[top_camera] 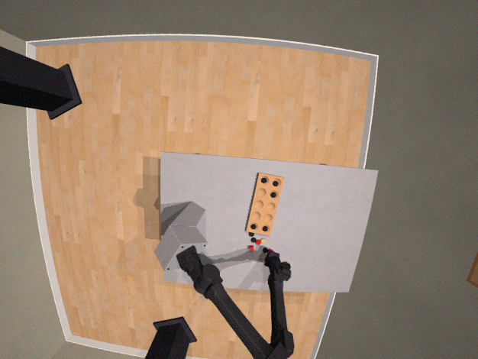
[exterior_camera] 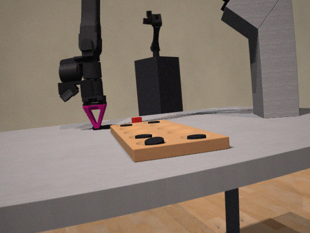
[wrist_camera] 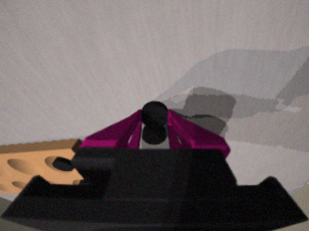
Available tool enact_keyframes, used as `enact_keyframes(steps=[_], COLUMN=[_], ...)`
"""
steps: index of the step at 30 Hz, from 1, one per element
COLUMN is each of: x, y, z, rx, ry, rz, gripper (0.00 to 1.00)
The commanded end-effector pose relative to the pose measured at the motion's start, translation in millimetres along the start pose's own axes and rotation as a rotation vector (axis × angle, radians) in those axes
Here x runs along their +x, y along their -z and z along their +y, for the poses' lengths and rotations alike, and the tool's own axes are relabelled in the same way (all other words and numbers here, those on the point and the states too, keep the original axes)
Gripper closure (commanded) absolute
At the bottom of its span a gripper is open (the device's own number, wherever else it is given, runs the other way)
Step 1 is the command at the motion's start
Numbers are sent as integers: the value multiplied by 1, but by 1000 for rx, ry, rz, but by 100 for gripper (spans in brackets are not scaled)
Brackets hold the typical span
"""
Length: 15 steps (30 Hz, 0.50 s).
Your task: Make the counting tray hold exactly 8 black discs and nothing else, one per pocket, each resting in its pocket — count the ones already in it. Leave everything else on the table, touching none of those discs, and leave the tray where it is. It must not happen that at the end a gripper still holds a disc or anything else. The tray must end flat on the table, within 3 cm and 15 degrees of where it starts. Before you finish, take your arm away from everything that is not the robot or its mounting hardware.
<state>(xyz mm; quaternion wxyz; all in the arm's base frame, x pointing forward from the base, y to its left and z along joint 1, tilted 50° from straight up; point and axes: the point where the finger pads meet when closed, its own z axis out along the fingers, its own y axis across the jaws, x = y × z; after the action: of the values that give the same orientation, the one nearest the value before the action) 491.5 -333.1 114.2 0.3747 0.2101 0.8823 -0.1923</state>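
Note:
The wooden counting tray [top_camera: 265, 205] lies flat on the grey table and holds several black discs: three at its far end and two at its near end. It also shows in the side view [exterior_camera: 170, 138]. My gripper [top_camera: 269, 251] [exterior_camera: 97, 126] stands just off the tray's near end, with its magenta fingers pointing down at table level. It is shut on a black disc [wrist_camera: 154, 114] that is still at the table top. Two more loose black discs [top_camera: 252, 237] lie close to the tray's near edge.
A red disc [top_camera: 258, 241], a cream disc [top_camera: 263, 240] and a red cube [top_camera: 251, 248] lie between the tray and my gripper. The grey arm mount [top_camera: 181, 231] stands at the table's left. The table's near edge is close behind my gripper.

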Motion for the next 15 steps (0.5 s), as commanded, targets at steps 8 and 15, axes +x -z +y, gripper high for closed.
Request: enact_keyframes(steps=[8, 15], x=[-3, -9], y=[-5, 12], z=[-7, -8], rx=[7, 7], ry=[6, 6], rz=[-10, -22], gripper=[100, 100])
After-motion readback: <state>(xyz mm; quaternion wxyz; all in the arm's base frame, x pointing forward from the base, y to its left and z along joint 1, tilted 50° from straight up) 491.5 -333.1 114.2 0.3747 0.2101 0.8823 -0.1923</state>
